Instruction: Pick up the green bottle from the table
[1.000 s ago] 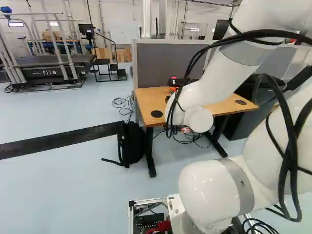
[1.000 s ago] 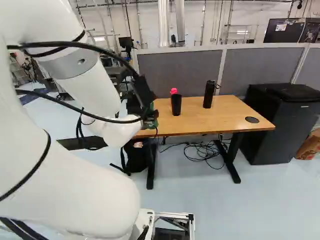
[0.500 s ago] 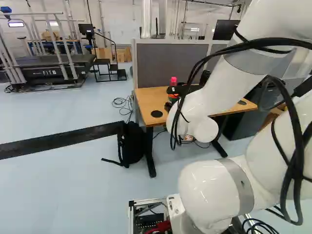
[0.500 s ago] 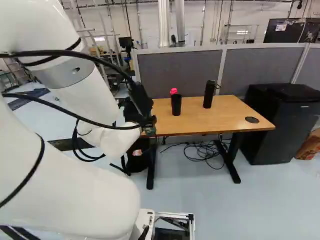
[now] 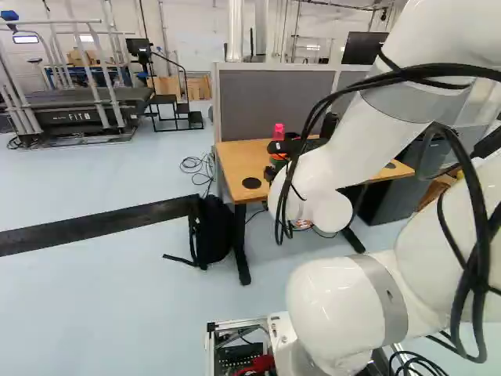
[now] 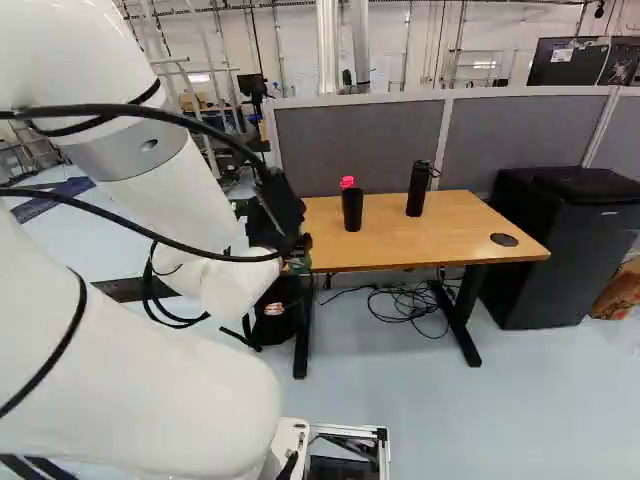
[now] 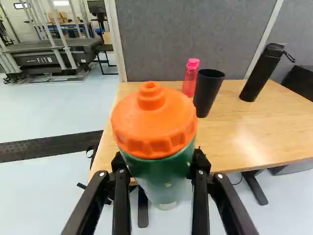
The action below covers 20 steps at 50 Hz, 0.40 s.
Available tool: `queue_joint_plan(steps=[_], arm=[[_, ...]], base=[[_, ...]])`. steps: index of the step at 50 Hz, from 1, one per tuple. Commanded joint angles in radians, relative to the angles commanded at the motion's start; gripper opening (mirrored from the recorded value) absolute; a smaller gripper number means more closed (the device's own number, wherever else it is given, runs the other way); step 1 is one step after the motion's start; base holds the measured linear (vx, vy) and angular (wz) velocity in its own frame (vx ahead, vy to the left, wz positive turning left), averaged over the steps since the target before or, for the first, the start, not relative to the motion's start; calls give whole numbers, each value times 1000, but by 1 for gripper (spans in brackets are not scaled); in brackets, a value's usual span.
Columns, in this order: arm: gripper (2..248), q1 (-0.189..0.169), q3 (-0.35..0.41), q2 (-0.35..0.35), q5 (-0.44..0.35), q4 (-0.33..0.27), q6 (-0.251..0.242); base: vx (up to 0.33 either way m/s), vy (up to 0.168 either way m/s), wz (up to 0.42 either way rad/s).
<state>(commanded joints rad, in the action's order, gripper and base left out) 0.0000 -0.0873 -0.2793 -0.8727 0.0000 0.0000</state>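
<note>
"Gripper point(image 7: 159, 159) first. Is it holding something?"

"Yes! It is squeezing the green bottle point(image 7: 161, 171). One finger point(image 7: 122, 205) is on the left side and one is on the right."

"Which way does the bottle go?"

"Its orange cap point(image 7: 152, 125) is up and its bottom is down. It looks about upright, so the fingers go across it."

"Is it on the table point(image 7: 244, 142)?"

"I don't think so. Its bottom shows against the floor point(image 7: 49, 196), not the wood. It is by the near left part of the table, so I guess it is picked up."

"What should the arm point(image 6: 175, 190) do next?"

"Hold tight, and go up and back, nice and slow. The table's near edge could bump it. It could slip too, if the squeeze is weak. The sides look smooth and round."

"What is past it?"

"A black cup point(image 7: 208, 93) is on the table, far and a bit right of the green bottle. A pink bottle point(image 7: 189, 81) is just behind the cup, on its left. More to the right, a black bottle point(image 6: 418, 188) stands up by itself."

"What is in them?"

"I can't tell. The cup is too dark inside, and I can't see into the black bottle."

"And far away?"

"A gray wall point(image 6: 350, 145) is behind the table. A big black box point(image 6: 560, 250) is on the right."
</note>
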Motion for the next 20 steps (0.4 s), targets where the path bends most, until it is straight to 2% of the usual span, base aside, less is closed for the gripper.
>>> queue_joint_plan(steps=[20], arm=[[113, 0, 0, 0, 0, 0, 0]], base=[[0, 0, 0]])
